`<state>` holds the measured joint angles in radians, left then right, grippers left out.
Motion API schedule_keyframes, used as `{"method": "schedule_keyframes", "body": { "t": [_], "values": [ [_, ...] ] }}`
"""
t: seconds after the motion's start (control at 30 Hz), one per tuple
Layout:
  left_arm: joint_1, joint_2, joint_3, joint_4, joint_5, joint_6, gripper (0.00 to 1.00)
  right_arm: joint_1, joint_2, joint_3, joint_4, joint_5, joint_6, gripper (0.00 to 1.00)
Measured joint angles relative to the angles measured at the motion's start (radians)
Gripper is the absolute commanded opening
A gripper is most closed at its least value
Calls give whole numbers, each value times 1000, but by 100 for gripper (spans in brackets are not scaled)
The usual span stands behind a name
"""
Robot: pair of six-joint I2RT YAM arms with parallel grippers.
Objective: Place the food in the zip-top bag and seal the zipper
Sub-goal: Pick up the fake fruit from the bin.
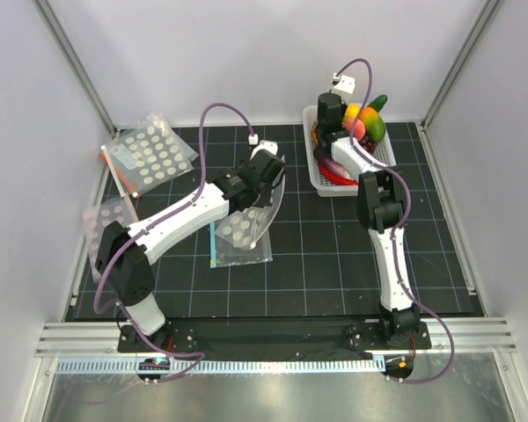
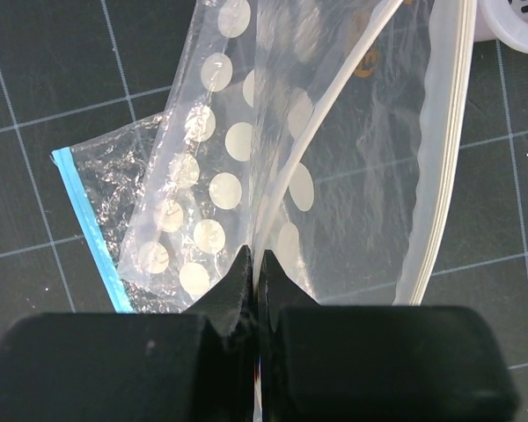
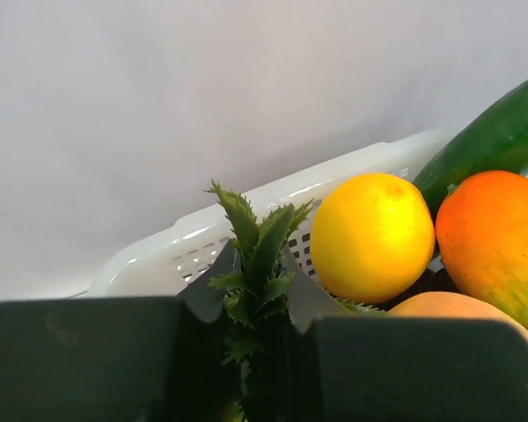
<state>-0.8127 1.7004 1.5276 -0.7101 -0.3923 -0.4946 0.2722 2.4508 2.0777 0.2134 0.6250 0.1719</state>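
Left of centre, the left gripper (image 2: 253,264) is pressing its fingers together on an edge of the dotted bag (image 2: 220,189), which is spreading out beyond the fingertips, partly over a plain bag (image 2: 92,189) with a blue edge strip. At the back, right of centre, the right gripper (image 3: 257,286) is pinching the green crown of the pineapple (image 3: 255,233) inside the white basket (image 3: 176,251), beside a lemon (image 3: 372,237). The gripper's body is hiding the pineapple's fruit, and the wrist view is cutting off the dotted bag's far end.

No legible text, labels, brands, numbers or signs in any view.
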Motion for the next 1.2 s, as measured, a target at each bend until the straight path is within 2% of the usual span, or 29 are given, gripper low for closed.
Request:
{"method": "schedule_keyframes", "body": {
  "t": [0.07,0.27,0.5,0.63,0.8,1.03,1.2],
  "values": [
    [-3,1,3,-6,-1,0,0,-3,-1,-11,20,-18,-8,1],
    [-10,12,20,-20,-13,0,0,-4,-86,-147,72,-69,-14,1],
    [-11,27,25,-34,-42,2,0,0,-390,-386,44,-172,109,1],
    [-11,27,25,-42,-64,5,0,4,-546,-411,51,-216,214,1],
    [-11,27,25,-47,-82,5,0,8,-667,-475,68,-270,307,1],
    [-11,26,24,-40,-56,7,0,31,-872,-766,-26,-368,391,1],
    [-8,26,23,-24,-24,8,0,90,-1150,-1029,-63,-423,442,1]
  ]
}}
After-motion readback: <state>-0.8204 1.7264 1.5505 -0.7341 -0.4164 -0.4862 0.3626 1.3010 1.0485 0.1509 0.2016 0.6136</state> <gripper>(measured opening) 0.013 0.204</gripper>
